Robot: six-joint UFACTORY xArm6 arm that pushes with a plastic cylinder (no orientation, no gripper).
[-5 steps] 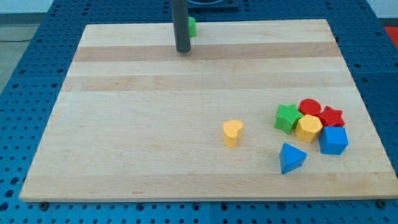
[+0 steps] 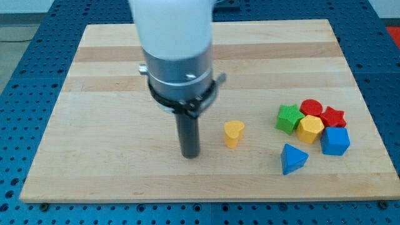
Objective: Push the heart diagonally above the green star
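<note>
The yellow heart (image 2: 233,133) stands on the wooden board (image 2: 112,181), below the board's middle. The green star (image 2: 289,118) sits to the heart's right, at the left end of a cluster of blocks. My tip (image 2: 190,155) rests on the board just to the left of the heart and slightly lower, with a small gap between them. The arm's white and grey body rises above the rod and hides the board's upper middle.
Next to the green star lie a red cylinder (image 2: 310,107), a red star (image 2: 333,116), a yellow hexagon (image 2: 310,129), a blue cube-like block (image 2: 335,141) and a blue triangular block (image 2: 292,159). The board's right edge runs just past the cluster.
My tip has moved from the board's top edge down to just left of the heart. The arm now hides the green block at the top. No block has moved.
</note>
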